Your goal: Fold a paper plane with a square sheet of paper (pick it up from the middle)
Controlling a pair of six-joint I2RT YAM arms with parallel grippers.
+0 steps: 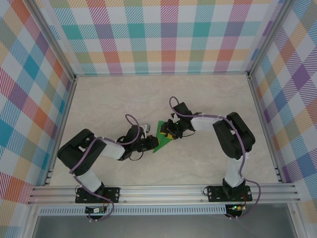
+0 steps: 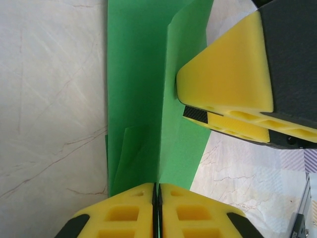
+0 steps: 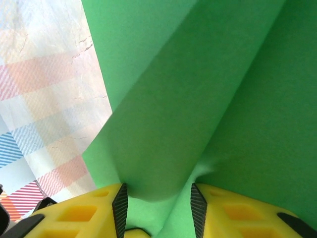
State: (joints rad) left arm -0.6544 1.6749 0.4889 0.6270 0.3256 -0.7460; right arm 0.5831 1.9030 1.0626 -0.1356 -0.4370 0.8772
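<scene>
The square sheet of paper (image 1: 161, 143) is bright green and folded into a narrow pointed shape, lying on the table between both grippers at mid-table. My left gripper (image 1: 151, 141) grips its lower left end. In the left wrist view the yellow jaws (image 2: 157, 187) are shut on an upright crease of the paper (image 2: 138, 74), and the right gripper's yellow fingers (image 2: 228, 79) press against a flap at the upper right. My right gripper (image 1: 172, 133) meets the paper from the right. Its jaws (image 3: 157, 198) stand apart with a rounded fold of the paper (image 3: 198, 74) bulging between the pads.
The marble table top (image 1: 208, 99) is walled in by plaid panels (image 1: 163, 39) at the back and on both sides. An aluminium rail (image 1: 163, 191) runs along the near edge by the arm bases. Both arms reach inward and nearly touch at the paper.
</scene>
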